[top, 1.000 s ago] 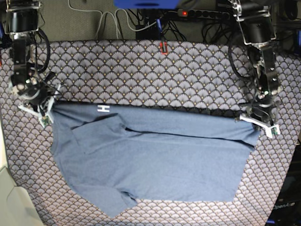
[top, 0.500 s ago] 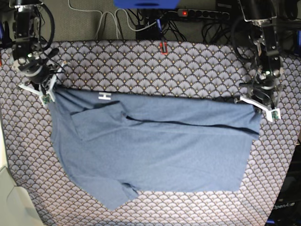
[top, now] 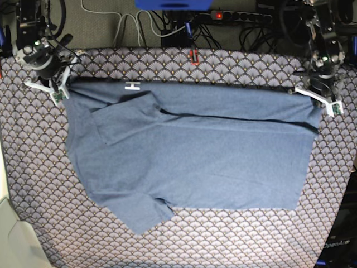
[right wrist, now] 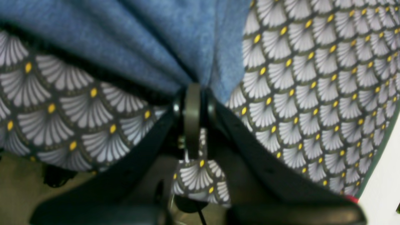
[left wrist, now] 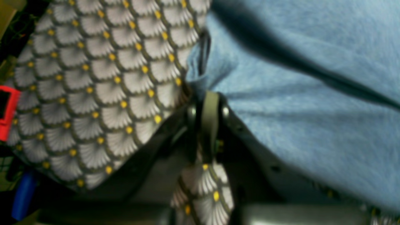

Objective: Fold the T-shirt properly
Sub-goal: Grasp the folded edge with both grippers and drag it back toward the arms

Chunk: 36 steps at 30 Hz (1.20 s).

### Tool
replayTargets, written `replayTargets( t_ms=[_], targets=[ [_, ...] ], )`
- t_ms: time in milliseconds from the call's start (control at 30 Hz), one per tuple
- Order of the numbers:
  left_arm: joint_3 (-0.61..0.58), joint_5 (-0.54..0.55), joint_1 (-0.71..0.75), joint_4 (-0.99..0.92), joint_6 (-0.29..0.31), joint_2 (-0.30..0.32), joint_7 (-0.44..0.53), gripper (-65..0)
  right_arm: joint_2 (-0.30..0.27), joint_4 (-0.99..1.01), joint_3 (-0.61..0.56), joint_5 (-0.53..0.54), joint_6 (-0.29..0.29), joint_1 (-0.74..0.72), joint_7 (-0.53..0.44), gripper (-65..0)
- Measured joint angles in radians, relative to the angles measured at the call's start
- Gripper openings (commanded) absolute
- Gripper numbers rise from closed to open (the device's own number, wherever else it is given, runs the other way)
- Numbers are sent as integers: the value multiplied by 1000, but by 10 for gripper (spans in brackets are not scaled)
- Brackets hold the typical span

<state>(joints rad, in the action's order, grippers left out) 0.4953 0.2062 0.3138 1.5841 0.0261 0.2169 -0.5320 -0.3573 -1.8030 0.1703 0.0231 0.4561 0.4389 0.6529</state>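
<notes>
My left jaws are pressed together, pinching a bunched corner of the shirt; blue cloth fans out from the tips toward the upper right of the left wrist view, with a dark fold line running across it. In the base view these jaws sit at the shirt's far right corner, near the back edge of the surface.

My right jaws are also pressed together, pinching gathered shirt cloth that spreads up and left from the tips, pleats converging at the grip. In the base view they hold the shirt's far left corner.

The shirt lies spread flat on the patterned surface, its top edge stretched nearly straight between the two grips. A sleeve folds over the body at upper left, another sticks out at the lower left. A small white mark sits on the top edge near the right grip. Beyond the surface's back edge: a red object, cables and a power strip.
</notes>
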Motion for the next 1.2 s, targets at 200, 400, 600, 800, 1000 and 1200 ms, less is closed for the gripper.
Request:
replayTargets(
  t_ms=[200, 400, 600, 800, 1000, 1200],
  targets=[
    [20, 3, 35, 0, 0, -1, 5, -648, 0, -37, 26, 3, 0, 33, -5, -650],
    [17, 3, 60, 0, 0, -3, 5, -648, -1, -37, 34, 7, 0, 61, -10, -650],
    [18, 3, 91, 38, 0, -3, 1, -648, -1, -37, 34, 7, 0, 87, -11, -650],
    [18, 3, 119, 61, -3, -3, 0, -648, 0, -37, 34, 7, 0, 105, -10, -650],
    [14, 3, 143, 61, -3, -3, 0, -648, -1, -37, 34, 6, 0, 105, -10, -650],
    [-8, 0, 146, 57, -6, -1, 0, -648, 14, -37, 37, 1, 0, 103, -3, -650]
  ],
)
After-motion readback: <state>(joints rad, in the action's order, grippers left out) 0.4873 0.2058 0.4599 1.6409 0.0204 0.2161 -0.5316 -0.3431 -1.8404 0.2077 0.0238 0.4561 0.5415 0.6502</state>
